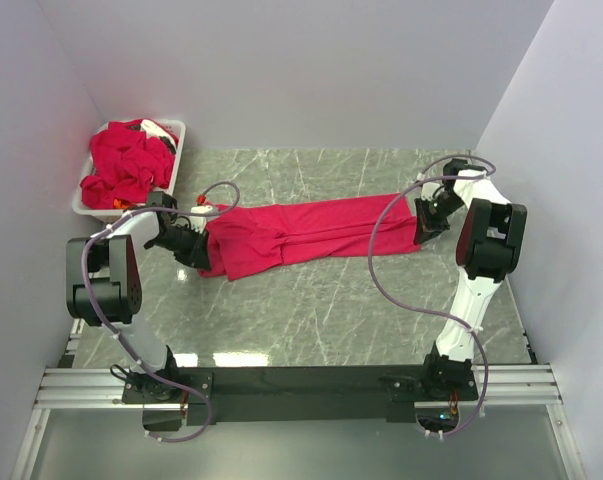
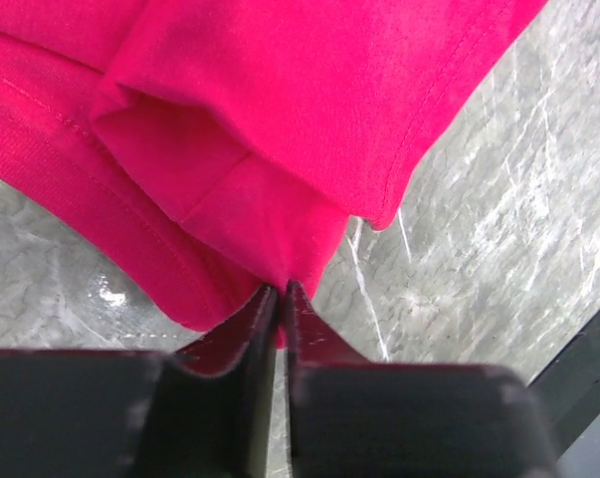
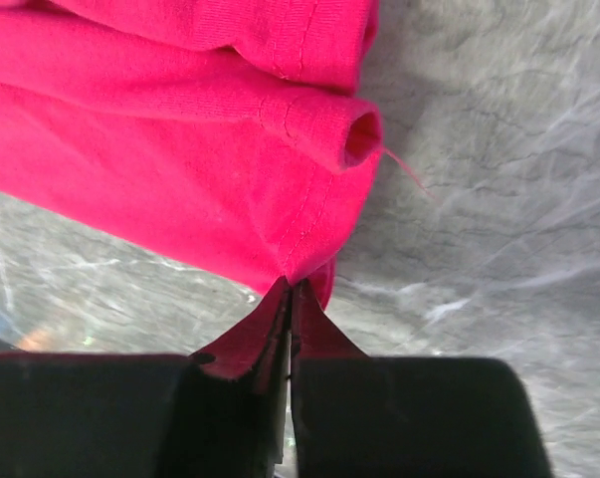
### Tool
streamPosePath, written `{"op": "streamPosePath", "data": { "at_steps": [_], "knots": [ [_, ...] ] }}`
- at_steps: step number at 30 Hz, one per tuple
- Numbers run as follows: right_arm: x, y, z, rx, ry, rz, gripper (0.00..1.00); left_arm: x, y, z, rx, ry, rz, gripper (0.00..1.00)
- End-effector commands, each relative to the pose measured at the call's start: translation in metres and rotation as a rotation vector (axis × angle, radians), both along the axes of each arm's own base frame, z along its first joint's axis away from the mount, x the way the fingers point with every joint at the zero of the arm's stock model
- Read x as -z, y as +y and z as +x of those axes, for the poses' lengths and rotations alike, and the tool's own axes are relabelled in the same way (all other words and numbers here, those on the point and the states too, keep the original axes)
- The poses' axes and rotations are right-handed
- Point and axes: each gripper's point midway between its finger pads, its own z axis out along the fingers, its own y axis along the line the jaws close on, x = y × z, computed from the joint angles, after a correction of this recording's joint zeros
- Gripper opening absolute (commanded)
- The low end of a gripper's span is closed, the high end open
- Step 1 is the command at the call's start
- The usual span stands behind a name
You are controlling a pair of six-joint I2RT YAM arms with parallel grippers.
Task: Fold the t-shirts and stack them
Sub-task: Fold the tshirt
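Observation:
A crimson t-shirt [image 1: 311, 232] lies stretched in a long band across the middle of the marble table, folded lengthwise. My left gripper [image 1: 203, 252] is at its left end, shut on a corner of the t-shirt [image 2: 270, 229]; the two black fingertips [image 2: 264, 304] pinch the fabric. My right gripper [image 1: 421, 228] is at the right end, shut on the hem edge of the t-shirt [image 3: 180, 199], its fingertips [image 3: 280, 299] pressed together on the cloth. More red t-shirts [image 1: 129, 165] lie heaped in the bin.
A white plastic bin [image 1: 174, 160] stands at the back left against the wall. White walls close in the table [image 1: 311, 310] on three sides. The black rail with both arm bases [image 1: 301, 385] runs along the near edge.

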Motion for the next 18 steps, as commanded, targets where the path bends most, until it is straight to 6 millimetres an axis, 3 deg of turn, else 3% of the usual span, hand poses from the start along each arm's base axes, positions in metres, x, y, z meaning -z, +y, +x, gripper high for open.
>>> {"op": "streamPosePath", "data": {
  "at_steps": [1,2,9,13,18],
  "knots": [
    [-0.011,-0.007,0.009,0.007,-0.033,-0.02,0.0,-0.01,-0.002,0.006,0.011,-0.024,-0.017,0.1],
    [-0.012,-0.007,0.007,0.004,-0.028,-0.021,0.0,-0.011,-0.001,0.005,0.008,-0.021,-0.012,0.01],
    [-0.025,-0.029,-0.004,-0.052,-0.071,-0.125,0.0,-0.016,0.016,-0.004,-0.016,-0.019,0.013,0.01],
    [-0.017,-0.042,-0.008,-0.078,-0.082,-0.186,0.0,-0.012,0.03,-0.005,-0.038,-0.026,0.046,0.01],
    [-0.001,-0.038,-0.016,-0.089,-0.042,-0.183,0.0,-0.002,0.033,-0.008,-0.047,0.003,0.063,0.01]
  ]
}}
